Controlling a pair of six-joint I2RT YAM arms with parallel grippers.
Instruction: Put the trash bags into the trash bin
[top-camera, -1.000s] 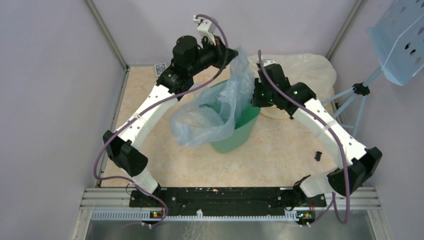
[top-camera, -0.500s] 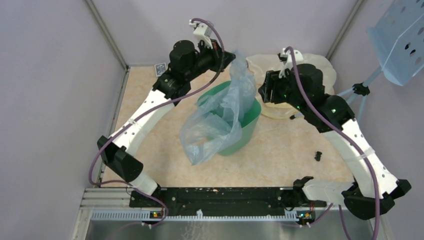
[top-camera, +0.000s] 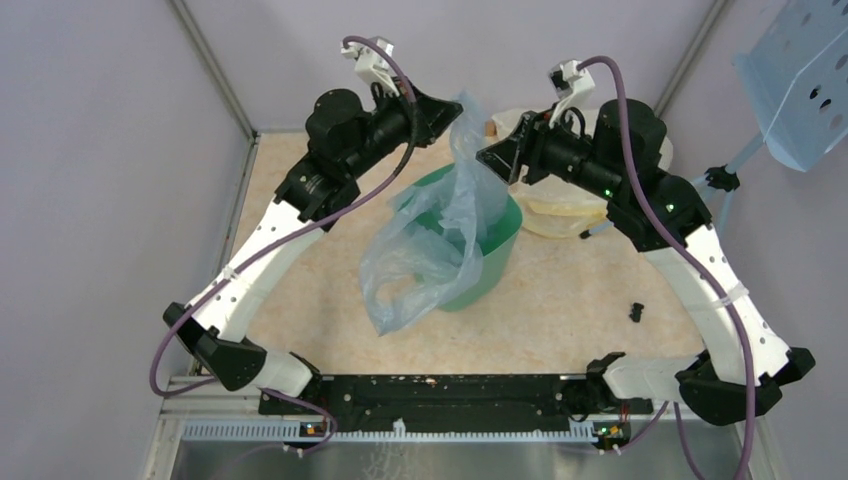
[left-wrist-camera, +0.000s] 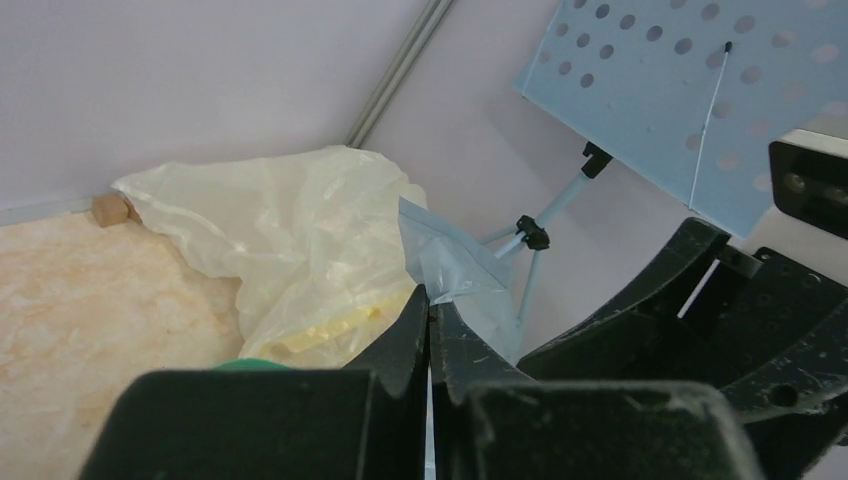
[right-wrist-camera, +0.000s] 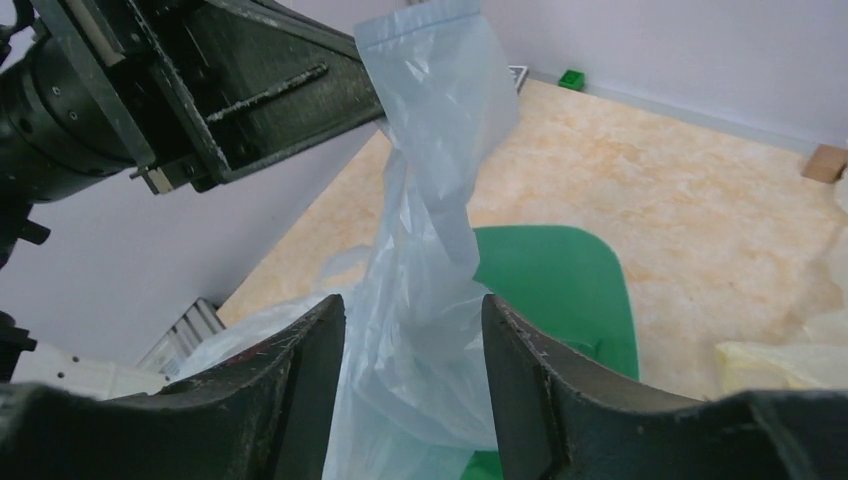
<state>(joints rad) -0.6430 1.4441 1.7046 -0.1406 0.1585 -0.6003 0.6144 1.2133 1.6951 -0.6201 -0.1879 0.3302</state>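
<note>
Your left fingers (top-camera: 452, 108) are pressed together on the top corner of the pale blue bag (top-camera: 432, 235) and hold it up above the mint-green bin (top-camera: 503, 245). The bin stands mid-counter (top-camera: 560, 310), nearer the far edge. The bag's twisted neck hangs over the bin's mouth. Its wider lower part spills across the near-left rim and down the outside. Your right fingers (top-camera: 487, 153) are spread, just beside the bag's upper part. From the right wrist the film hangs in their gap, but you cannot tell whether it touches. A cream-yellow bag (top-camera: 580, 205) lies in the far right corner.
</note>
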